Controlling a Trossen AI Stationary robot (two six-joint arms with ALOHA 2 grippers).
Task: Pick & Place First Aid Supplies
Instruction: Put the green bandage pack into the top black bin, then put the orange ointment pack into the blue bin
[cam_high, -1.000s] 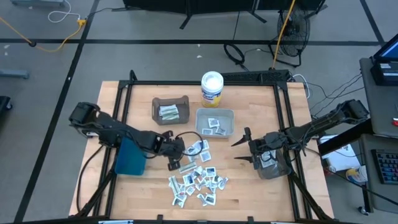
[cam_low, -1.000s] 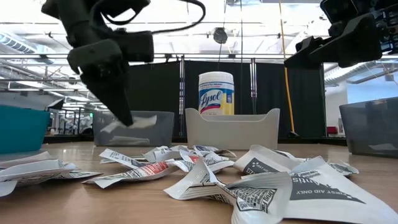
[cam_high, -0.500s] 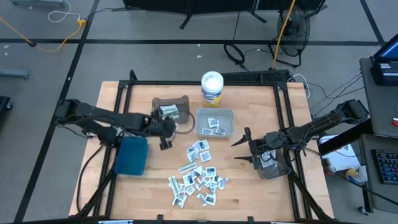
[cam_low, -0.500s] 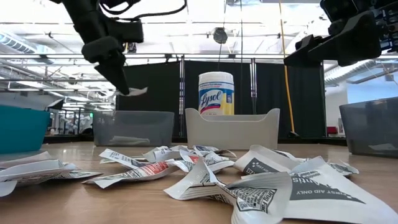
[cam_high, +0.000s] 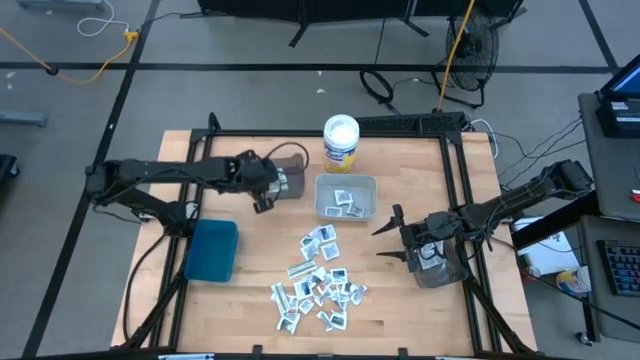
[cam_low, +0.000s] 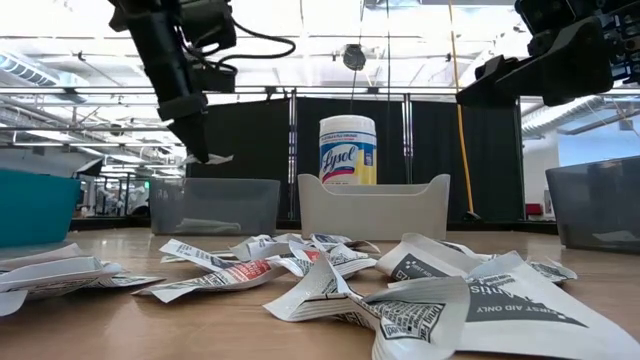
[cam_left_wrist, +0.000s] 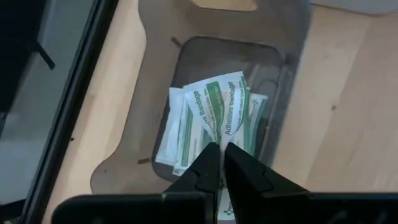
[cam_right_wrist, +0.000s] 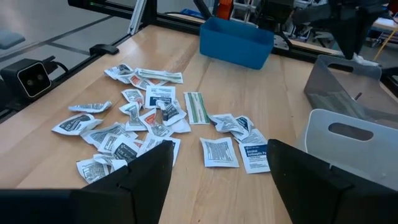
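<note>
Left gripper pinching 1 green-print bandage packet over the dark far-left bin. Light, floppy, slick; edge grip best. Right gripper spread.

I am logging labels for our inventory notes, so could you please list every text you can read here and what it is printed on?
"Lysol": white tub behind the pale bin.
"Adhesive Bandage": green-printed packets in the dark bin.
"AID ONLY": nearest packet of the pile, upside down.
Print on the other loose packets: too small to read.

Left end effector raised, fingers pinched nearly together, right end effector hovering, fingers spread
</note>
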